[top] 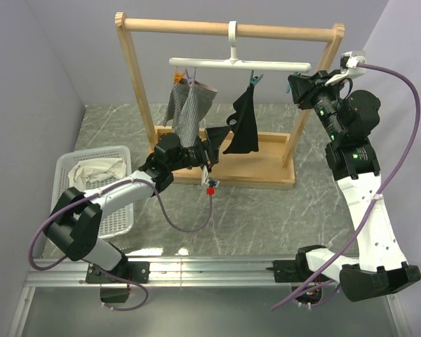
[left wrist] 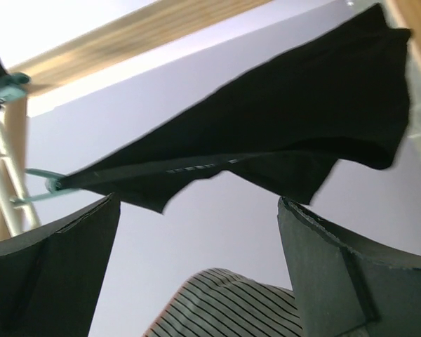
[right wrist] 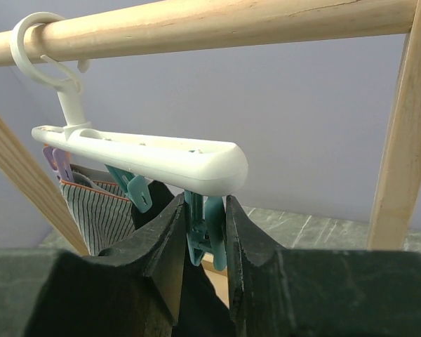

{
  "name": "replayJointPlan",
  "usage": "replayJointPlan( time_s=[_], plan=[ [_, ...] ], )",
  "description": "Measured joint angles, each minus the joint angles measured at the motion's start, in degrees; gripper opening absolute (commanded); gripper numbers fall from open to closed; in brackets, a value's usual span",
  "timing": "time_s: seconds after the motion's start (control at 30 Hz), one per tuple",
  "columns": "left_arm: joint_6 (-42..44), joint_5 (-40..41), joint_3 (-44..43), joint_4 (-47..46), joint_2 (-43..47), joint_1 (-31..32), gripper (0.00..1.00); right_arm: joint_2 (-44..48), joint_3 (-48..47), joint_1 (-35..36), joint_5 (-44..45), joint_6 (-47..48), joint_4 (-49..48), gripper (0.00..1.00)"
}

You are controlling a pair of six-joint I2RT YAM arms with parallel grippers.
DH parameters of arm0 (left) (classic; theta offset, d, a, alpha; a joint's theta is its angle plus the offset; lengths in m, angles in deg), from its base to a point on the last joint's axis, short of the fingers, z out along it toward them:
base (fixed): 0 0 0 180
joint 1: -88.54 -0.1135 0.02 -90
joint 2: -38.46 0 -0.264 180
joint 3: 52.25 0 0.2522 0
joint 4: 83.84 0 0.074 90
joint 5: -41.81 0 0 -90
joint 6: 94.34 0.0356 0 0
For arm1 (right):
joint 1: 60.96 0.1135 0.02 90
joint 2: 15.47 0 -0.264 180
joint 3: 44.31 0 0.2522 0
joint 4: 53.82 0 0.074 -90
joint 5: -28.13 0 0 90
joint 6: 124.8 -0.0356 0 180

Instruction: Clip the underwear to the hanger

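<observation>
The teal clip's (right wrist: 205, 235) lower half shows between the right fingers; underwear (right wrist: 160, 194) partly hidden behind them.

The counter (top: 266, 210) has a grey stone-like surface with pale veins. Plain pale lilac walls close it on three sides: one along the left edge (top: 21, 105), one behind the far edge (top: 77, 42) and one along the right edge (top: 407, 42). A wooden frame rack (top: 182, 27) stands near the middle of the far edge, on a flat wooden base. A metal rail (top: 217, 270) runs along the near edge. The light is soft and even, and the shadows are weak.
</observation>
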Motion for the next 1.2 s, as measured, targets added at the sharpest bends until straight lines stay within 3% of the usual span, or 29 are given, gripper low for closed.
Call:
replayJointPlan(
  time_s=[0.27,0.57,0.97,1.2],
  plan=[
    [3.58,-5.03,-3.34,-0.17,-3.45,-0.37,0.99,0.0,0.0,-0.09,-0.31,0.0,0.02,0.0],
    [4.35,-9.81,-8.04,9.79,-6.6,-1.4,0.99,0.0,0.0,-0.7,-1.33,-0.07,0.0,0.0],
    [4.98,-12.85,-11.41,15.45,-9.81,-1.42,0.99,0.0,0.07,-1.31,-2.69,-0.31,-0.02,0.0],
    [5.25,-13.25,-15.58,18.6,-11.82,-1.38,0.93,0.0,0.09,-1.75,-3.34,-0.72,-0.02,0.0]
  ],
)
